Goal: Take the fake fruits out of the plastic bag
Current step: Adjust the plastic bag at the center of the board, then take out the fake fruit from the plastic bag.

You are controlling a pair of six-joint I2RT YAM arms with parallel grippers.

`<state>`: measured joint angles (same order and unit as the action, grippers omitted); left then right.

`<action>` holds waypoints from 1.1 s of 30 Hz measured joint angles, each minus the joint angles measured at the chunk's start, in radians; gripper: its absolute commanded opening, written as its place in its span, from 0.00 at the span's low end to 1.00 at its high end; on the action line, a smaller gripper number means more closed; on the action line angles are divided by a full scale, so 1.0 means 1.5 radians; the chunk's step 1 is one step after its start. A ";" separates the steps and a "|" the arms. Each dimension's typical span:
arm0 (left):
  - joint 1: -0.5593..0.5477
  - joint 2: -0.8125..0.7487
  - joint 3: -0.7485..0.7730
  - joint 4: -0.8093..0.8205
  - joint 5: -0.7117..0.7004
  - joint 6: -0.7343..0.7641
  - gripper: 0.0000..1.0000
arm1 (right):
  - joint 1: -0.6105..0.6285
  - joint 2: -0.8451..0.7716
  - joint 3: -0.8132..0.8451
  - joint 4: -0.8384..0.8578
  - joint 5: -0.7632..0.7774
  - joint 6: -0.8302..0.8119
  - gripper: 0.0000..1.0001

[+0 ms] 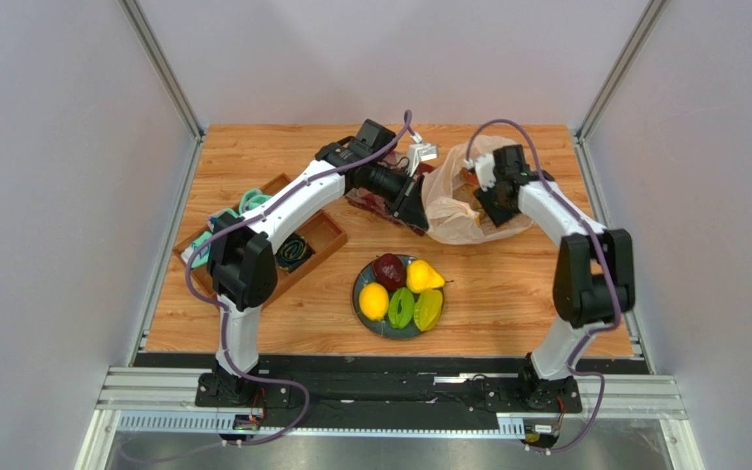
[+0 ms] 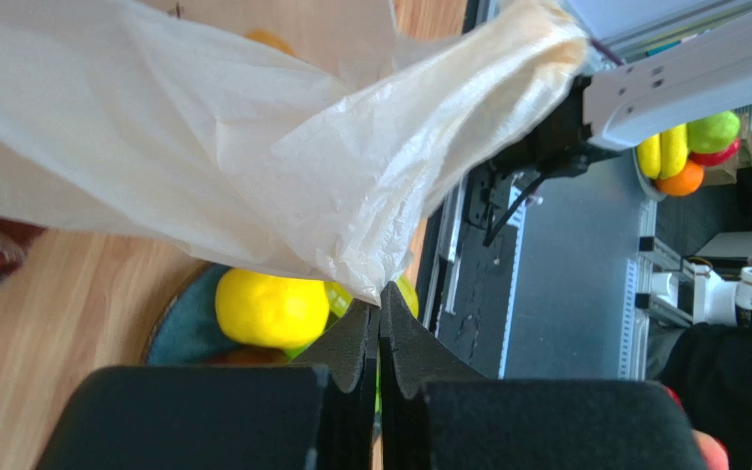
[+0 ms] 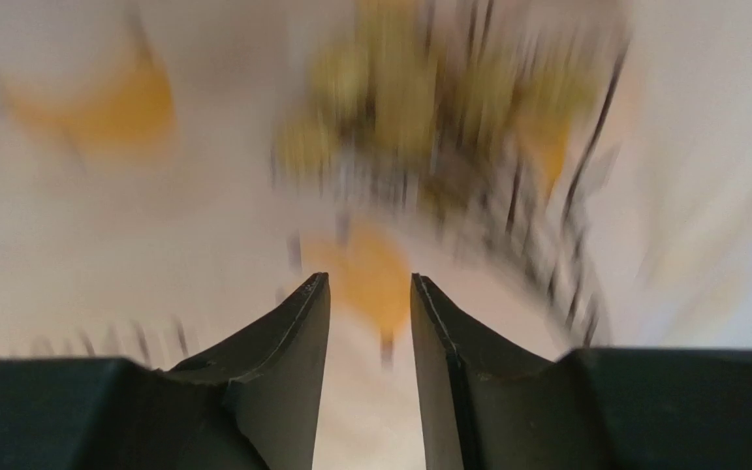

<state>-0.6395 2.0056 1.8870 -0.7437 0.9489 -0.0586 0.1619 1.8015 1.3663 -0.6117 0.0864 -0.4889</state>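
Note:
The beige plastic bag (image 1: 453, 211) lies at the back of the table, and its film covers the upper left of the left wrist view (image 2: 252, 147). My left gripper (image 2: 382, 288) is shut on a fold of the bag's edge, at the bag's left side (image 1: 419, 213). My right gripper (image 1: 478, 206) reaches into the bag's mouth from the right. It stands open (image 3: 368, 280), with a blurred orange shape (image 3: 375, 269) just beyond its tips and a blurred tan-green mass (image 3: 419, 108) further in. Several fake fruits lie on the dark plate (image 1: 362, 284): a lemon (image 1: 374, 301), a dark red fruit (image 1: 388, 269), yellow and green pieces.
A wooden tray (image 1: 326, 235) with coiled black and teal items stands at the left. A red plaid cloth (image 1: 370, 204) lies under my left wrist, beside the bag. The yellow pear and the plate (image 2: 176, 328) show below the lifted bag film.

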 measured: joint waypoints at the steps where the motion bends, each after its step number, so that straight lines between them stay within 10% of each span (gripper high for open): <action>1: 0.002 -0.010 -0.018 -0.006 -0.005 0.009 0.00 | -0.012 -0.037 -0.042 -0.028 0.002 0.003 0.41; 10: 0.006 -0.117 -0.089 -0.066 -0.058 0.091 0.00 | -0.033 -0.418 -0.185 -0.241 -0.024 -0.029 0.43; 21: 0.006 -0.037 0.005 -0.054 -0.074 0.081 0.00 | -0.013 -0.058 -0.007 -0.163 -0.110 -0.072 0.62; 33: 0.007 -0.030 0.008 -0.055 -0.061 0.076 0.00 | -0.013 0.005 0.073 -0.091 -0.100 -0.169 0.66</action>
<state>-0.6292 1.9610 1.8996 -0.8261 0.8570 0.0547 0.1429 1.8091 1.4754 -0.7486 -0.0643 -0.7422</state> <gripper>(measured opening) 0.006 0.647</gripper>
